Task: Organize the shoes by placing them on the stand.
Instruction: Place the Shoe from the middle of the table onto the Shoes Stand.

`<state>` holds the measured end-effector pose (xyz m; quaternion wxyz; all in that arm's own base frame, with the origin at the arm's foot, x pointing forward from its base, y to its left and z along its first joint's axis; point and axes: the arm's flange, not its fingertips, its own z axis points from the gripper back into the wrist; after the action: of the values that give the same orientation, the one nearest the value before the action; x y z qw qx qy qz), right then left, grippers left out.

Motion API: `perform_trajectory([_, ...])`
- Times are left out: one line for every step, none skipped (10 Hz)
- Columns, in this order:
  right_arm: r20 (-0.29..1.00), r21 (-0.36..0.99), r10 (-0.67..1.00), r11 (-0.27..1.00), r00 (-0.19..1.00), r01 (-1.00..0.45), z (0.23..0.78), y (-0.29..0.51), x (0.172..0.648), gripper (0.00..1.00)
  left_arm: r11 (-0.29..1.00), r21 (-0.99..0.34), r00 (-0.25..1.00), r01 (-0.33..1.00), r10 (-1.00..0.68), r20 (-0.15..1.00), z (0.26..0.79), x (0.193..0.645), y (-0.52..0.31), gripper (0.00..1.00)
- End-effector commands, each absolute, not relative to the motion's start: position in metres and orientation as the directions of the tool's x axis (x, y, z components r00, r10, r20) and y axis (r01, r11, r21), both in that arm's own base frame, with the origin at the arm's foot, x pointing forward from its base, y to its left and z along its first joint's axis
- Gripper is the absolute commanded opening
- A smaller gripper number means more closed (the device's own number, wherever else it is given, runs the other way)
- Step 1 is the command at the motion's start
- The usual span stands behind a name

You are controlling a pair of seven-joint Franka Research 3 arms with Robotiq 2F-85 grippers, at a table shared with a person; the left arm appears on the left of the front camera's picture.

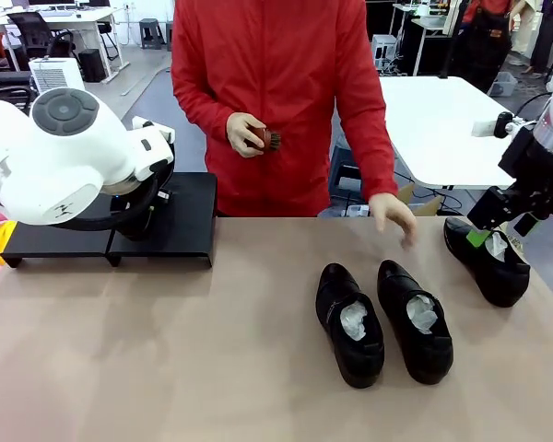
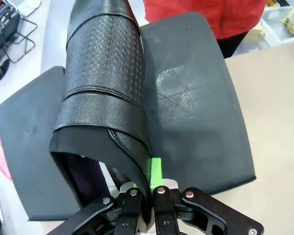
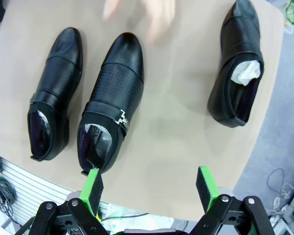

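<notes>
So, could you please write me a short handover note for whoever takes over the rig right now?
Left gripper: jaws shut on the heel rim of the held shoe, over the stand; contact unclear.
Right gripper: jaws open, holding nothing, at the table's right side.
On the table: centre-left shoe, centre-right shoe, far-right shoe.
Person: one hand holds a brush, the other hand hovers over the table.
Done: nothing released on the stand. Left: place all four shoes.

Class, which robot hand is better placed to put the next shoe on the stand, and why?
The left hand is shut on a glossy black leather shoe over the matte-black slanted stand; the right hand is open, empty.
</notes>
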<state>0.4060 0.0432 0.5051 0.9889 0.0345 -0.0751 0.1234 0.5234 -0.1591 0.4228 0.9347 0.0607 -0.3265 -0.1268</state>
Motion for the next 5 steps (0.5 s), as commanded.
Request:
perform_trajectory([0.159, 0.045, 0.235, 0.968, 0.959, -0.245, 0.507, 0.043, 0.407, 1.00, 0.960, 0.221, 0.761, 0.171, -0.271, 0.590, 0.422, 0.531, -0.168, 0.00])
perform_trajectory([0.159, 0.045, 0.235, 0.968, 0.959, -0.245, 0.507, 0.043, 0.407, 1.00, 0.961, 0.219, 0.769, 0.169, -0.268, 0.580, 0.419, 0.532, -0.168, 0.00])
perform_trajectory([0.159, 0.045, 0.235, 0.968, 0.959, -0.245, 0.507, 0.043, 0.407, 1.00, 0.961, 0.218, 0.774, 0.168, -0.266, 0.575, 0.416, 0.534, -0.168, 0.00])
perform_trajectory([0.159, 0.045, 0.235, 0.968, 0.959, -0.245, 0.507, 0.043, 0.407, 1.00, 0.962, 0.218, 0.778, 0.162, -0.261, 0.572, 0.413, 0.536, -0.168, 0.00])
perform_trajectory([0.159, 0.045, 0.235, 0.968, 0.959, -0.245, 0.507, 0.043, 0.407, 1.00, 0.963, 0.218, 0.775, 0.161, -0.260, 0.577, 0.410, 0.539, -0.167, 0.00])
